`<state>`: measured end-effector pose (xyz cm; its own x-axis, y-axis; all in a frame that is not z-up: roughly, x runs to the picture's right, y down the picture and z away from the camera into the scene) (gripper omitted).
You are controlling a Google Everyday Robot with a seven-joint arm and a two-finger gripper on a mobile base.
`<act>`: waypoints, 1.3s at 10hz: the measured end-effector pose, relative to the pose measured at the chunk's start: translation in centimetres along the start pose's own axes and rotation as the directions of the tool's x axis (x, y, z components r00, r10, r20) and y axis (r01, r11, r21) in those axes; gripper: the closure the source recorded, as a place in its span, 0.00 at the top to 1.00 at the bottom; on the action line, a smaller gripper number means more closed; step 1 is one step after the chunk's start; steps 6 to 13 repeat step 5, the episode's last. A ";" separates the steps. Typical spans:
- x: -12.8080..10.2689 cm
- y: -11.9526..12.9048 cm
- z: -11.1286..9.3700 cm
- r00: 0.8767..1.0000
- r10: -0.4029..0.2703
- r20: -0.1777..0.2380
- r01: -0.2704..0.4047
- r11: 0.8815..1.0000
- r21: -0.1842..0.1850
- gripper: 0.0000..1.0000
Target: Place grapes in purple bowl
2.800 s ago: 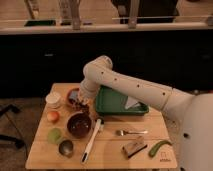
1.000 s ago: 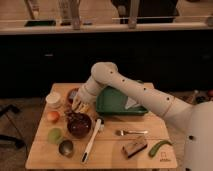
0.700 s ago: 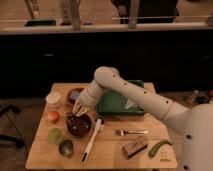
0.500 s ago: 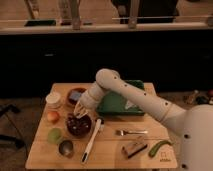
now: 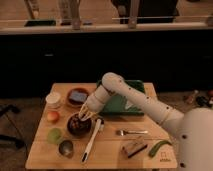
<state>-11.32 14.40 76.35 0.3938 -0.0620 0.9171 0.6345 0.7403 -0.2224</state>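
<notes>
The purple bowl point(image 5: 79, 126) stands on the left half of the wooden table point(image 5: 107, 156). The dark reddish grapes point(image 5: 75, 122) lie inside it as a bumpy cluster. My gripper point(image 5: 86, 115) hangs just above the bowl's right rim, over the grapes, with its fingers slightly apart and nothing between them. The white arm reaches in from the right across the green tray point(image 5: 121, 102).
An orange-brown bowl with a blue sponge point(image 5: 77, 96) and a white cup point(image 5: 52, 100) stand behind the purple bowl. An orange fruit point(image 5: 53, 116), a green fruit point(image 5: 54, 135) and a metal cup point(image 5: 66, 148) lie left and in front. A white utensil point(image 5: 91, 141), a fork point(image 5: 132, 132), a brown block point(image 5: 134, 148) and a green pepper point(image 5: 159, 148) lie to the right.
The gripper came from the orange-brown bowl with the grapes, lowered over the purple bowl and let them go. The grapes now lie in the bowl.
</notes>
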 end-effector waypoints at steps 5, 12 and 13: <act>1.2 2.1 -1.2 0.999 0.031 -0.008 -0.030 0.999 0.045 0.69; 1.2 2.1 -1.2 0.999 0.031 -0.008 -0.030 0.999 0.045 0.69; 1.2 2.1 -1.2 0.999 0.031 -0.008 -0.030 0.999 0.045 0.69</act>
